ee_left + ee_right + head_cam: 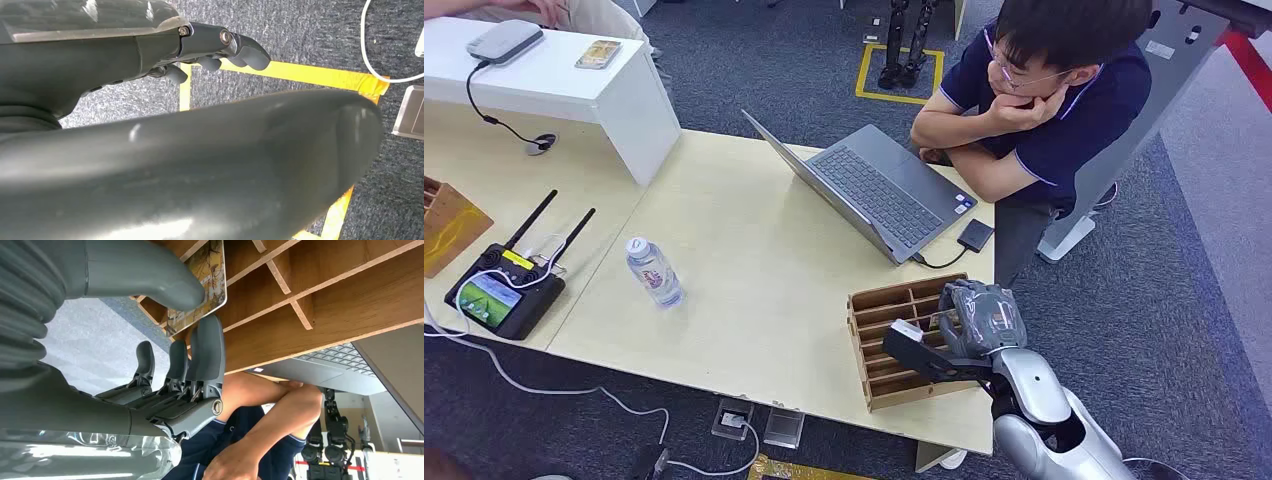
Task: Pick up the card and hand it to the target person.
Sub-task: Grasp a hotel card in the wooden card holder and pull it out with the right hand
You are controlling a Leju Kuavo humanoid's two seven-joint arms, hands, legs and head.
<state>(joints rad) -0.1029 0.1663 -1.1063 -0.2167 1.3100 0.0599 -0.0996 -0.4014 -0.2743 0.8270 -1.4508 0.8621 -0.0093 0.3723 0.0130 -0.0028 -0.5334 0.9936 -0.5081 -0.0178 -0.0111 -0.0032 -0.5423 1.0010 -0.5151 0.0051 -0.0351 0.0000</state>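
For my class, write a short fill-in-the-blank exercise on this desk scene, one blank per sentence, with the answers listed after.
1. The right hand pinches a card at the wooden ______.
2. The laptop in front of the seated person has its lid ______.
3. The water bottle stands ______ on the table.
4. The left hand hangs over grey carpet marked with ______ tape.

Missing words: organizer; open; upright; yellow
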